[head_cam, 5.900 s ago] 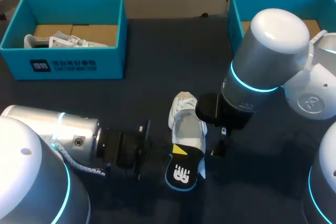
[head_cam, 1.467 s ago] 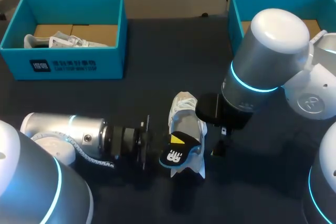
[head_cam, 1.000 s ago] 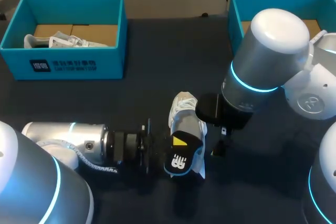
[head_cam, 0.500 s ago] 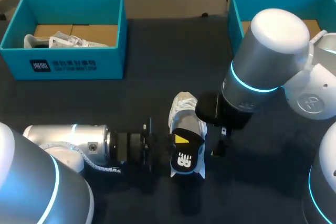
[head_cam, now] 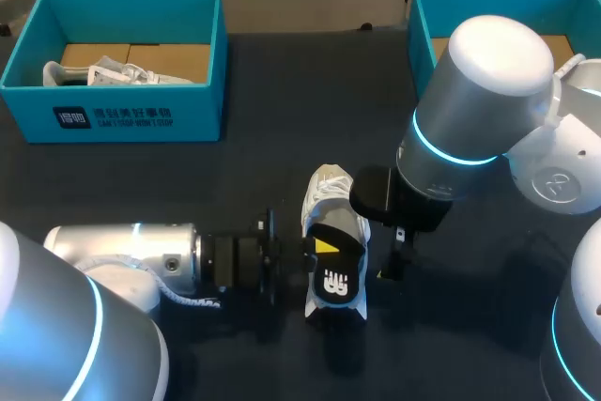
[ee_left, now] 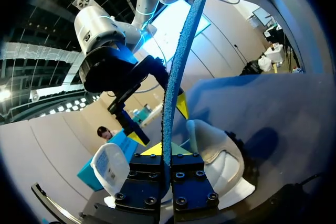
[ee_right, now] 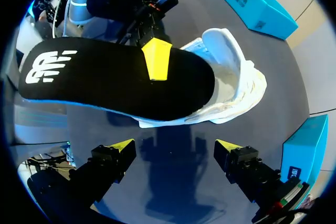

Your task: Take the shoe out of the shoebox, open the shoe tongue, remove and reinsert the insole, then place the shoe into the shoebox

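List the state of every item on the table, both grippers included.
shoe: out of the boxes, on the table, insole not seated in it
insole: clamped, held over the shoe
left gripper: shut on the insole
right gripper: open, empty, beside the shoe
left box: top open, second shoe inside
right box: top open, contents mostly hidden by the right arm

The table is big, flat and dark, nearly black. Soft, darker shadows lie on its top.
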`<state>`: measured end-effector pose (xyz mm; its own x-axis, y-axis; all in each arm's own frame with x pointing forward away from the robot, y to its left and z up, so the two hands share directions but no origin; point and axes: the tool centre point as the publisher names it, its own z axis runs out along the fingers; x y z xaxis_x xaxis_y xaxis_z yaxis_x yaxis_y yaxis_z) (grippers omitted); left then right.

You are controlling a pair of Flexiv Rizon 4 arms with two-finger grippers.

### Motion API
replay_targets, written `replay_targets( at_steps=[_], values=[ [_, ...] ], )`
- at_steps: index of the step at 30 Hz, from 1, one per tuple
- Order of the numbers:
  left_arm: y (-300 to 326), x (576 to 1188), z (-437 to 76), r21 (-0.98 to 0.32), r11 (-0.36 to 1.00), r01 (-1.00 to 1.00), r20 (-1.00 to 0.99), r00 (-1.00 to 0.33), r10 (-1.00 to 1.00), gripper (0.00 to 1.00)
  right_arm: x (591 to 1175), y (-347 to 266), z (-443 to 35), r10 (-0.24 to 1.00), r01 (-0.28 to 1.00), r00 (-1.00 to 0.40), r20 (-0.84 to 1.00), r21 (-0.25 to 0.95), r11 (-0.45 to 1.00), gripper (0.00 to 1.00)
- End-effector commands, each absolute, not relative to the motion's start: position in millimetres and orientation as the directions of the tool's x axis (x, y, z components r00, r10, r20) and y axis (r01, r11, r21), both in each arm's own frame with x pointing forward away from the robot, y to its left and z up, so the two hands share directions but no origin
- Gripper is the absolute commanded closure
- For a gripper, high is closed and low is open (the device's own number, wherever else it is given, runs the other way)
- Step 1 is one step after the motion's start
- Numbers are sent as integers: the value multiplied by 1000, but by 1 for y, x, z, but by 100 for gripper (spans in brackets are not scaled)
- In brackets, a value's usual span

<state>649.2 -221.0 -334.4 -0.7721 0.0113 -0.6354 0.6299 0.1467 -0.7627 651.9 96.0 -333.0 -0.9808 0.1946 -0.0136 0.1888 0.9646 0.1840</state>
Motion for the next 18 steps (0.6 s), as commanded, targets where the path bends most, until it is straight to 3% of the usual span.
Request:
replay_targets(
  at_steps=[1,18],
  values=[
    [-231,651,-335,-762,179,623,-630,-777,21,100,651,96,-334,196,190,-981,-16,184,965,0],
    [-231,667,-348,-734,312,603,-627,-779,30,100,651,96,-334,196,190,-981,-16,184,965,0]
  ],
)
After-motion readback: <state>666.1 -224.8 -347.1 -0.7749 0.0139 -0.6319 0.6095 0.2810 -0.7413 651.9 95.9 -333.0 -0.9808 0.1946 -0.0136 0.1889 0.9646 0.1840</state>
